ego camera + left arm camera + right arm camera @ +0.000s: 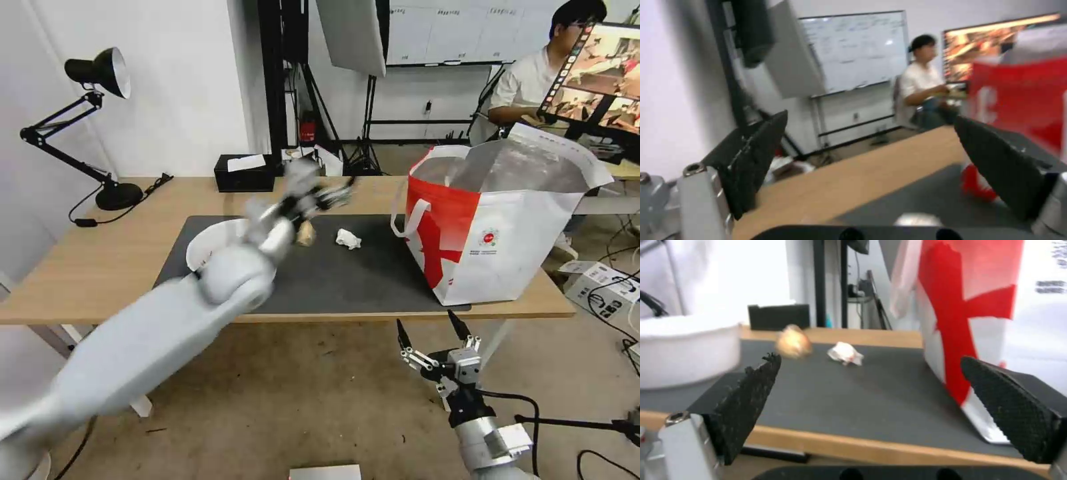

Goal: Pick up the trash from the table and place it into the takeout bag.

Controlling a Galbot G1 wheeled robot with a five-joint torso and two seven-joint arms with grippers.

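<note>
I have the left gripper [333, 193] raised over the far centre of the dark mat [347, 280], jaws spread wide and carrying nothing. The knotted beige-filled bag [306, 233] lies directly below and nearer the frame's bottom; the crumpled tissue [347, 238] sits just to its right. My left arm is plainly the nearer. The white bowl [213, 243] rests at the mat's left end, partly behind that arm. The takeout bag [493, 227] stands open-mouthed at right of frame. The right gripper [432, 328] waits below the table edge [87, 267], lower centre-right, also wide open and empty. Beyond: black tissue box [245, 173], desk lamp [100, 120].
</note>
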